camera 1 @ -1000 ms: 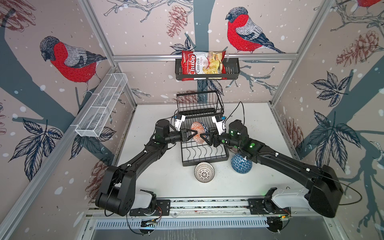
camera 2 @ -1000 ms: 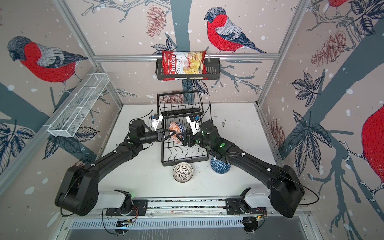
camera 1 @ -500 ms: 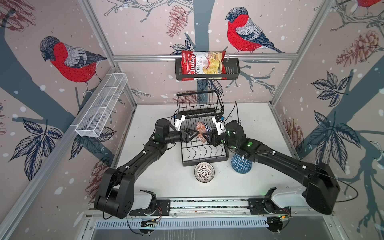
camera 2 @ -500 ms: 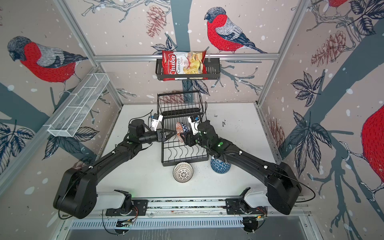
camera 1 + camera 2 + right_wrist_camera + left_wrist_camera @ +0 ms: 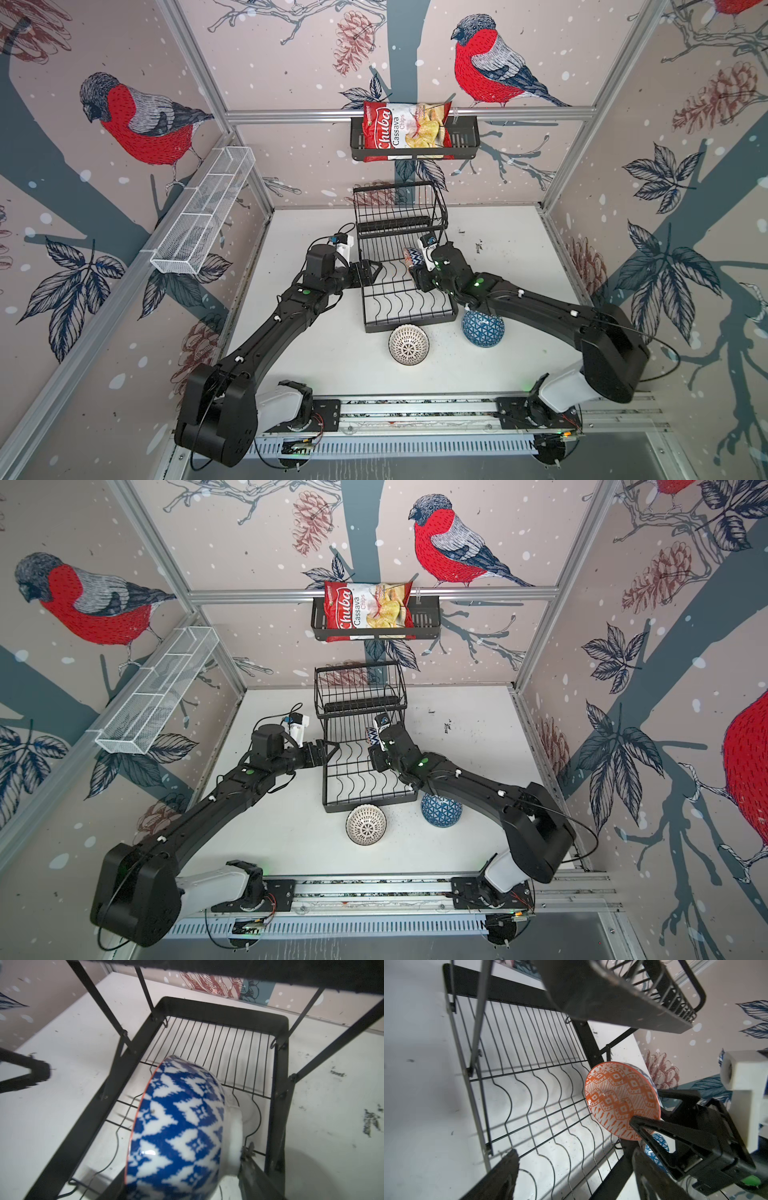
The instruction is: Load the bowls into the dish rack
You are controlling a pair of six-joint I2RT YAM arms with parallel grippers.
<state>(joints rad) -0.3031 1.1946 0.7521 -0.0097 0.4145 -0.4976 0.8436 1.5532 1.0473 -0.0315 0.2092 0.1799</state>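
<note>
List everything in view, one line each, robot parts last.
dish rack: one, black wire, mid-table
patterned bowl: one, orange inside, blue-and-white outside, on edge over the rack's lower tier
dotted bowl: one, white, on the table by the rack's near end
triangle bowl: one, blue, beside the dotted bowl
chip bag: one, red, in the wall basket
wall basket: one, black, back rail
mesh trough: one, white, left wall
table: one, white, below everything
left gripper: one, black, open at the rack's left side
right gripper: one, black, shut on the patterned bowl
</note>
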